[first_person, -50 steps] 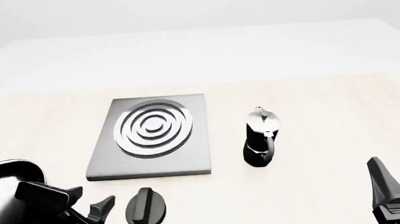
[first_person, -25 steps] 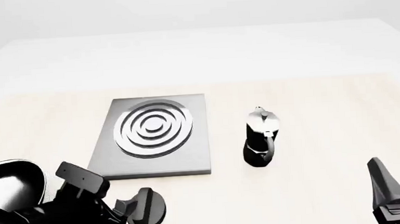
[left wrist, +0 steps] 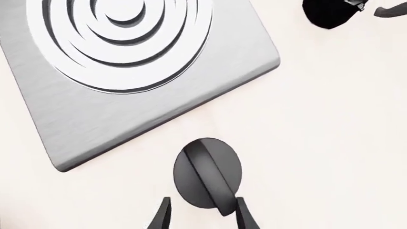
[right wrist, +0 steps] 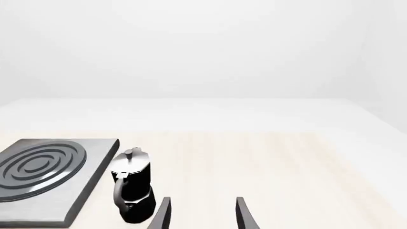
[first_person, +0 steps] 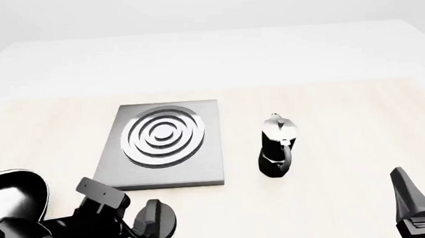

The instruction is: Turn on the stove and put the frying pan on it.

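Early in the task, by the look of things. Flat square grey metal stove slab point(first_person: 163, 147) with concentric silver burner rings point(first_person: 162, 135) bare, nothing resting on it. Round black knob with a raised ridge point(first_person: 155, 221) lying on the pale wooden table point(first_person: 333, 161) at about six o'clock from the slab, just off its near edge and apart from it. Left gripper point(left wrist: 202, 214) spread open, one fingertip on each side of the knob's near rim in the left wrist view, ridge running roughly between the fingers; actual contact impossible to confirm, one fingertip seeming to overlap the knob's edge. No way to tell from these renders whether the knob has been turned.

Round shallow glossy black frying pan with a thin silver rim point(first_person: 10, 195) sitting at about eight o'clock from the slab, at the far left edge of the front view, partly hidden behind the left arm; handle out of sight. Well apart from the burner, ungrasped.

Right gripper point(right wrist: 202, 214) open, holding nothing, parked low at about four o'clock from the slab, well clear of it. Black-and-silver moka pot point(first_person: 277, 148) upright at three o'clock from the slab, near it but not touching.

Left to do, judging from this: close on the knob, twist it, then fetch the pan and set it on the rings.
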### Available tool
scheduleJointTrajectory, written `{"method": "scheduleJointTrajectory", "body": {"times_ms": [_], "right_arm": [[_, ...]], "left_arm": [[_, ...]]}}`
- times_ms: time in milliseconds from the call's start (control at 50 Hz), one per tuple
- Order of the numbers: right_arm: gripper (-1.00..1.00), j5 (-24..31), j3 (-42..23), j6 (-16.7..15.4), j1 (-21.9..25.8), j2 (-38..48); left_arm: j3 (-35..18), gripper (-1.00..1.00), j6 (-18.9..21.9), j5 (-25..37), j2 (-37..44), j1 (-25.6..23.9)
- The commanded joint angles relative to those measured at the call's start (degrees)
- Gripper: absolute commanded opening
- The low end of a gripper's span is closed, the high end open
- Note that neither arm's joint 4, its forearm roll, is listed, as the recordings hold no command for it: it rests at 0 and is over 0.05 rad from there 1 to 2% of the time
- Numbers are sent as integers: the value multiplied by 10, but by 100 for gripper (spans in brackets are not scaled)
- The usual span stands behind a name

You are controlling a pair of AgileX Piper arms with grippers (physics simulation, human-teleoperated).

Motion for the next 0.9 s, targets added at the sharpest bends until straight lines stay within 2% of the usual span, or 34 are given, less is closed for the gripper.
{"method": "scheduleJointTrajectory", "body": {"times_ms": [20,240,340,520,620,740,900], "right_arm": [[100,-1,0,0,0,1],[100,-4,0,0,0,4],[100,-2,0,0,0,2],[100,-4,0,0,0,4],[100,-3,0,0,0,3],[100,-2,0,0,0,2],[100,-3,0,0,0,3]], "left_arm": [[8,100,-23,-16,24,-22],[29,100,-45,-52,54,-52],[46,100,-70,-79,75,-77],[44,100,-70,-103,109,-82],[62,100,-97,-146,136,-116],[58,100,-87,-138,131,-106],[61,100,-105,-138,122,-137]]}}
